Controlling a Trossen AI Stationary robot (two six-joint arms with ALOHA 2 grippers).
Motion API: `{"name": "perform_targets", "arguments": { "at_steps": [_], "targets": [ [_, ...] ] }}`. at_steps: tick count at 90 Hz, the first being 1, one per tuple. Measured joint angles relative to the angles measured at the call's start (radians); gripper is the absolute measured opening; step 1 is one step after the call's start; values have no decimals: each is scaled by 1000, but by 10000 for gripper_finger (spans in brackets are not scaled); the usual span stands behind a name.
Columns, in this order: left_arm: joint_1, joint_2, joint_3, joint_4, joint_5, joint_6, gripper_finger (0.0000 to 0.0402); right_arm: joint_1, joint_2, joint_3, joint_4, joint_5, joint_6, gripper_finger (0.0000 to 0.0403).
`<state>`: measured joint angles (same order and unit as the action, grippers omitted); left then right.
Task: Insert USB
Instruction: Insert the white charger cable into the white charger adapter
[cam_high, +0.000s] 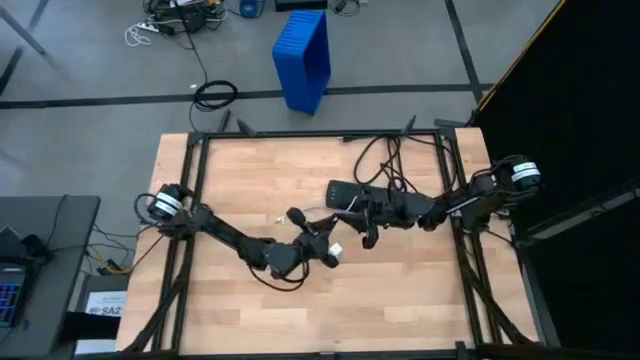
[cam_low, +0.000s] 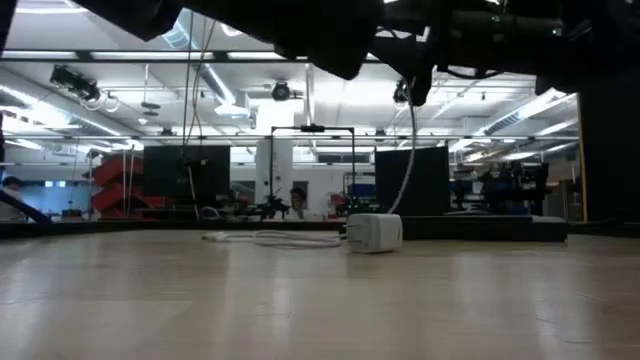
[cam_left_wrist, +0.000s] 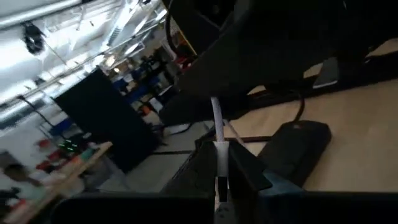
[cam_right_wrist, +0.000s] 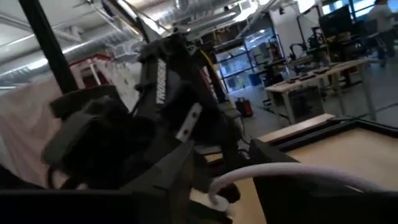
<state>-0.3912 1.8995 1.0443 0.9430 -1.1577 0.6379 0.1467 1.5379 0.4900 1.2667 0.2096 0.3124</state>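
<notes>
As seen from overhead, left arm (cam_high: 225, 235): reaches from its base at the table's (cam_high: 250, 170) left edge slantwise toward mid-table.
Left gripper (cam_high: 325, 252): low over the middle of the wood, fingers pressed together on the USB.
USB (cam_left_wrist: 217, 134): a thin white cable pinched between the left gripper's two dark fingers, its plug end held there and the rest running on ahead of them toward the right gripper. In the low view a white strand climbs from the white block to a dark gripper overhead, and more of it lies in loose loops on the wood beside the block.
White block (cam_low: 375, 232): a small boxy piece standing on the table top, just beside the left gripper in the high view. No print can be read on it.
Power strip (cam_high: 345, 192): black and long, lying flat near mid-table under the right arm's tip, its thick black cord curling off toward the far edge.
Right gripper (cam_high: 368, 232): over the table just right of the left gripper and near it. A curve of white cable crosses in front of its fingers in its wrist view, and whether they are spread or pinching, I cannot tell.
TROSSEN lettering (cam_right_wrist: 163, 81): white capitals running down the left arm's dark housing, read in the right wrist view.
Right arm (cam_high: 460, 200): stretches in from the table's right edge.
Blue crate (cam_high: 303, 58): on the grey floor beyond the far edge, well apart from the table.
</notes>
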Motion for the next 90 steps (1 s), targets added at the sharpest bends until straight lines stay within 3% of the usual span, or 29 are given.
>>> {"name": "perform_targets", "arguments": {
  "at_steps": [25, 58, 90],
  "targets": [
    [-2, 19, 26, 3, -166, 88, 0, 0, 0, 0, -5, 1, -18, 35],
    [-2, 19, 26, 67, -130, 88, 1, -1, 0, 0, -44, -3, -4, 53],
    [-2, 19, 26, 60, -89, 88, 1, -2, 0, 0, -35, -5, -58, 10]
  ]
}}
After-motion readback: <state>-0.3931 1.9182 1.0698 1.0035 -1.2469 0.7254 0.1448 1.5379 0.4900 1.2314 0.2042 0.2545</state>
